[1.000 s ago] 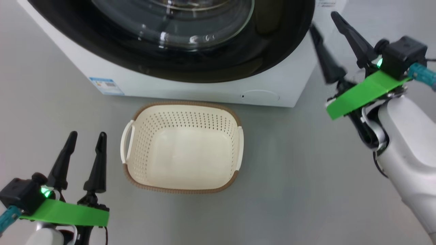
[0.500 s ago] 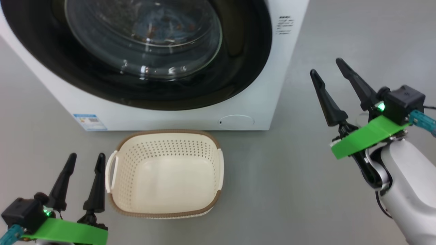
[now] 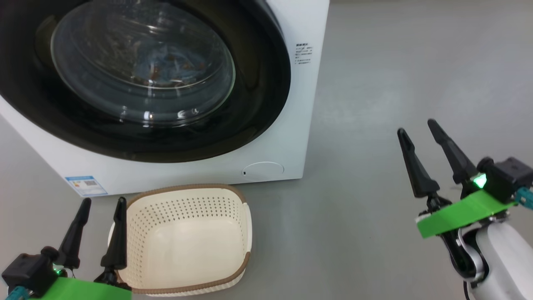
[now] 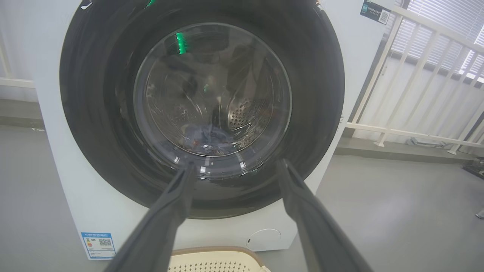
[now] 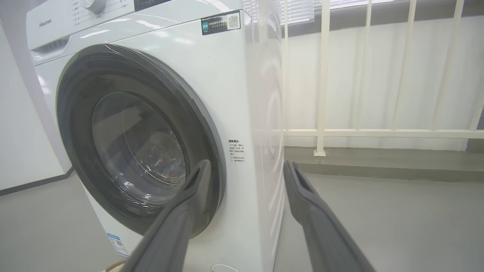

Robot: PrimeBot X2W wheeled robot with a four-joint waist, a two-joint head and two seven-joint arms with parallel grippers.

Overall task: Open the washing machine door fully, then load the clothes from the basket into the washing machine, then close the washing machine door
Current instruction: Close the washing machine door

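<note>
Closed washing machine door (image 5: 140, 139) (right tool (image 5: 246, 167) spread wide).

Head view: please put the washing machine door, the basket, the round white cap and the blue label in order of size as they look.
1. washing machine door, though partly cropped
2. basket
3. round white cap and blue label: about alike, so unranked
</note>
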